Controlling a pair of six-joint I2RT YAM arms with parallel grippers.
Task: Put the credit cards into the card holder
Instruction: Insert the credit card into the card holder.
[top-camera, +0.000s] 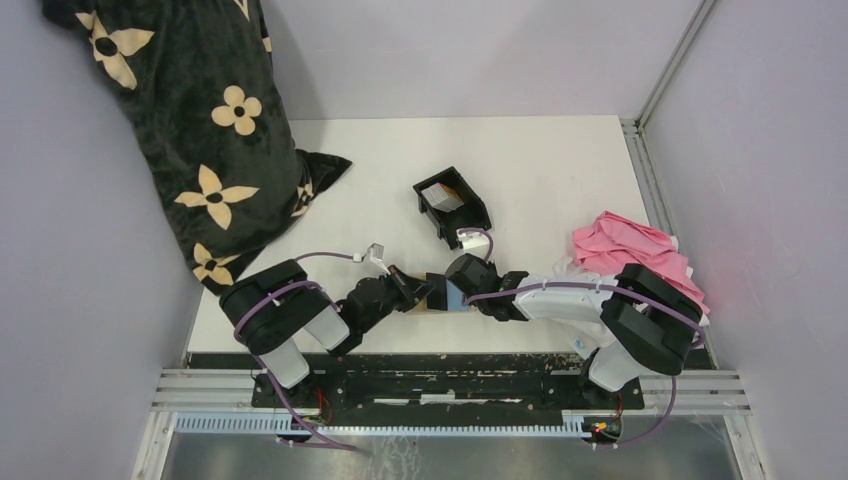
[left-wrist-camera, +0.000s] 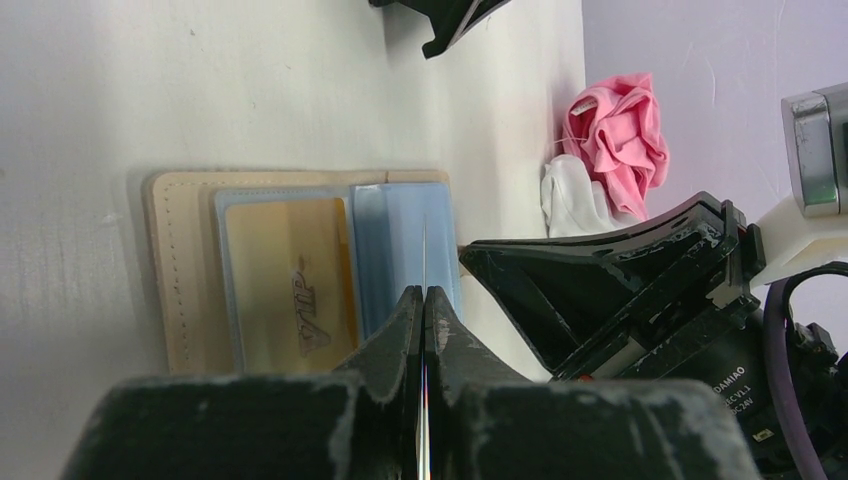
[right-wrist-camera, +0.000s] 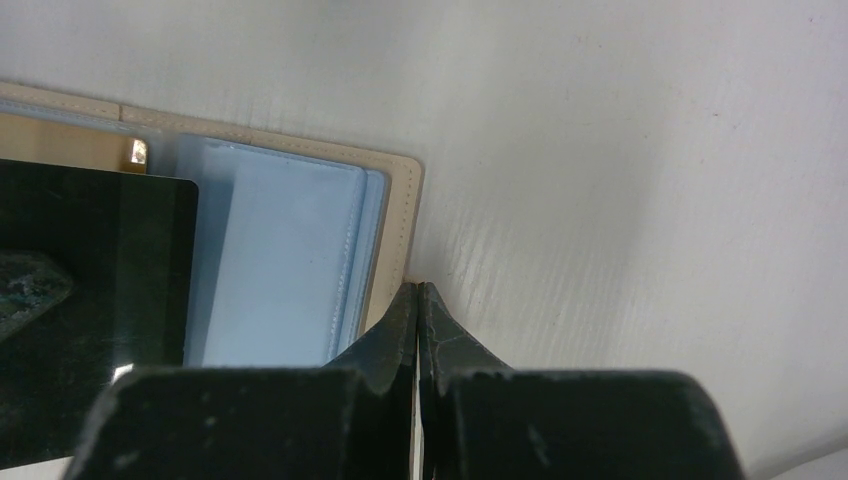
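White tabletop (left-wrist-camera: 200, 80), open card holder (left-wrist-camera: 185, 270), left fingers (left-wrist-camera: 400, 340) clamping an edge-on card (right-wrist-camera: 110, 250) above it, right fingers (right-wrist-camera: 395, 330) clenched empty alongside.

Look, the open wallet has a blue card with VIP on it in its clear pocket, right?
Not quite. The VIP card in the clear pocket of the open wallet is golden-yellow, not blue. The left wrist view shows it.
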